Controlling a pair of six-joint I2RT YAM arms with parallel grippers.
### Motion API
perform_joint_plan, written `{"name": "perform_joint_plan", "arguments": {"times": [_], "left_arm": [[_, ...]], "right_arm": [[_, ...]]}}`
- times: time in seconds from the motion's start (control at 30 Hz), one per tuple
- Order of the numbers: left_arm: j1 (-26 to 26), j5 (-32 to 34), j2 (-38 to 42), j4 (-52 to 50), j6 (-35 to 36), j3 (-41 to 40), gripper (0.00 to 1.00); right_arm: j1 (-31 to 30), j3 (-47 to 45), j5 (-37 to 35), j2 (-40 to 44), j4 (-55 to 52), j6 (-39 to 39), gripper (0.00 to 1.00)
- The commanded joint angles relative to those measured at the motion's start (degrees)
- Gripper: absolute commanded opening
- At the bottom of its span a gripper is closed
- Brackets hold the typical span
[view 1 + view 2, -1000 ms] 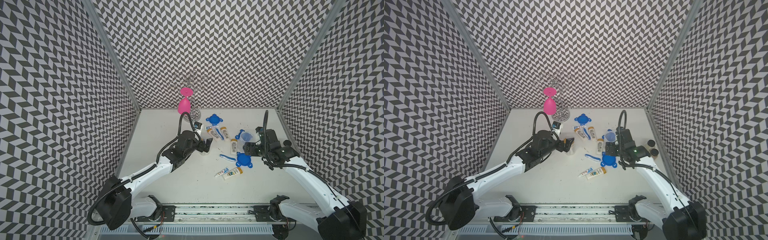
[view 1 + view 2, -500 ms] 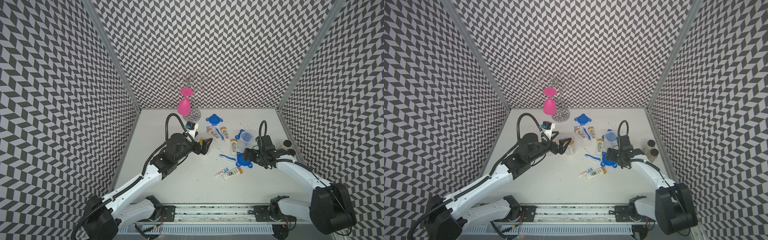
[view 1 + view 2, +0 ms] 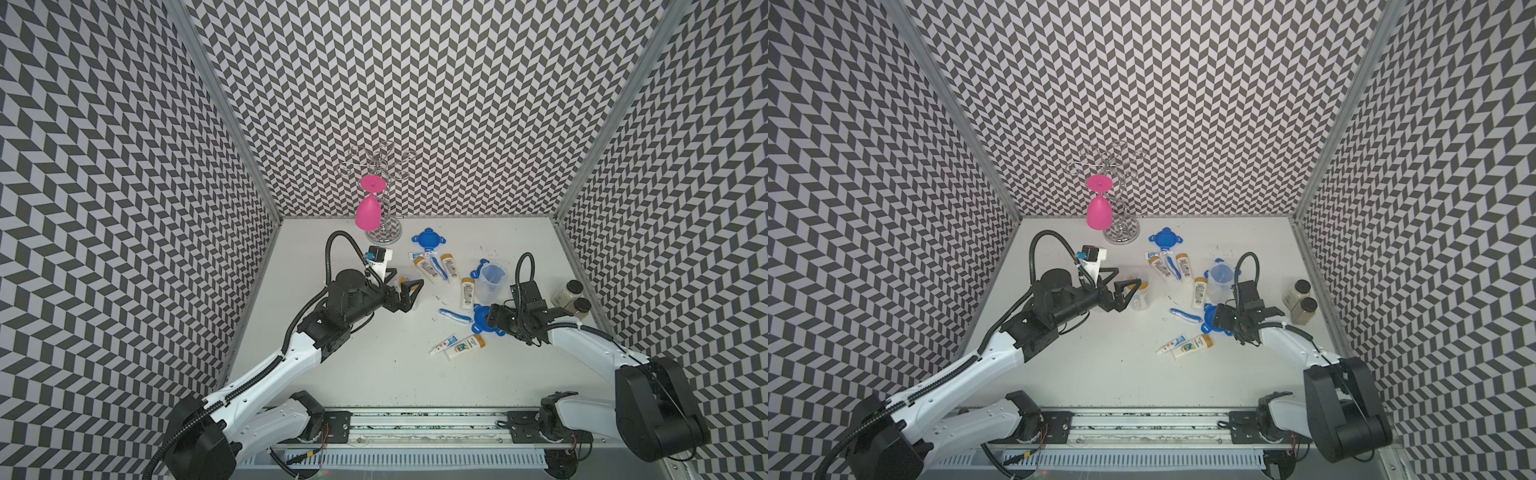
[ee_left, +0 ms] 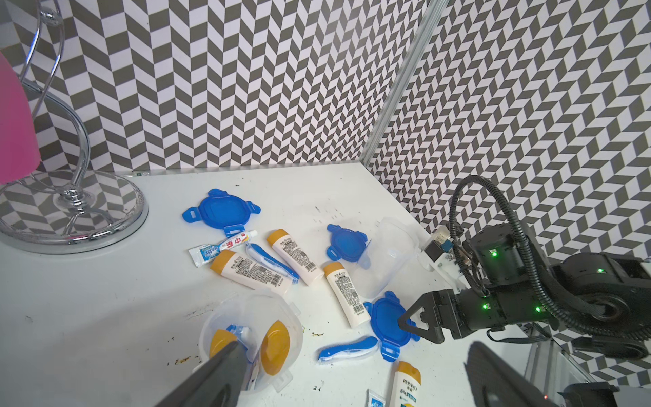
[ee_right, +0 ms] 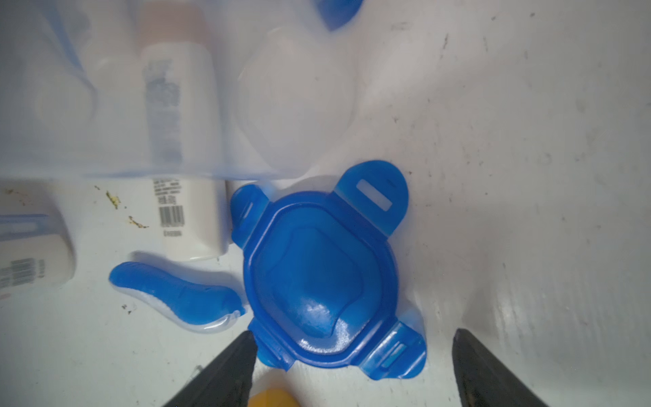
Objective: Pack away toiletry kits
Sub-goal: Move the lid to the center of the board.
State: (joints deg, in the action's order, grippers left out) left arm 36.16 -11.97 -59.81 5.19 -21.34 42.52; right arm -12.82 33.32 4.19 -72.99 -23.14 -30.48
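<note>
A clear jar (image 4: 252, 327) stands on the table with two orange-capped bottles and a blue toothbrush inside. My left gripper (image 4: 354, 347) is open just short of it, one finger (image 4: 218, 373) in front of the jar's rim; both top views show this gripper (image 3: 405, 293) beside the jar (image 3: 1139, 295). My right gripper (image 5: 352, 336) is open and low over a loose blue lid (image 5: 317, 275), which lies flat just ahead of the jaws, also seen in a top view (image 3: 482, 321). Loose bottles (image 3: 467, 293), a toothbrush (image 3: 455, 314), toothpaste (image 3: 424, 254) and an empty jar (image 3: 490, 282) lie between the arms.
A pink goblet (image 3: 369, 210) hangs from the silver wire rack (image 3: 384, 237) at the back. Another blue lid (image 3: 428, 240) lies beside the rack. Two black-capped jars (image 3: 571, 297) stand by the right wall. A bottle (image 3: 463, 347) and toothpaste tube (image 3: 444, 344) lie near the front.
My right gripper has come down from above the empty jar to the blue lid on the table. My left arm has pulled back and lowered, its open gripper staying by the filled jar.
</note>
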Motion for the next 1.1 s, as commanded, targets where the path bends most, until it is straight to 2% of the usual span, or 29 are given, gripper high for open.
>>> {"name": "perform_joint_plan", "arguments": {"times": [0.0, 0.13, 0.27, 0.3, 0.53, 0.73, 1.07], "left_arm": [[-1.2, -2.2, 0.7, 2.3, -1.0, -1.1, 1.0], [-2.5, -3.1, 0.9, 3.2, -2.7, -1.9, 0.99], [-3.7, -3.4, 1.1, 4.0, -3.7, -2.7, 0.99], [-4.1, -3.4, 1.2, 4.1, -3.9, -2.9, 0.99], [-6.0, -4.0, 2.6, 5.0, -4.3, -4.2, 0.99], [-7.5, -4.7, 3.9, 4.4, -3.6, -3.3, 1.0], [-7.6, -5.2, 3.2, 4.7, -2.6, -0.8, 1.0]], "right_arm": [[0.2, -1.3, -1.8, -0.1, 3.5, -0.4, 0.85], [0.2, -1.5, -4.1, -0.5, 2.3, -0.5, 0.83], [0.2, -0.9, -7.8, -1.9, 1.2, -1.2, 0.67], [0.2, -0.6, -8.9, -2.6, 0.7, -1.8, 0.65], [0.3, 1.1, -13.3, -6.4, -1.9, -0.7, 0.64], [0.0, 1.8, -14.5, -8.4, -4.0, -1.9, 0.6], [-5.9, 2.0, -13.3, -8.9, -8.8, -4.9, 0.58]]}}
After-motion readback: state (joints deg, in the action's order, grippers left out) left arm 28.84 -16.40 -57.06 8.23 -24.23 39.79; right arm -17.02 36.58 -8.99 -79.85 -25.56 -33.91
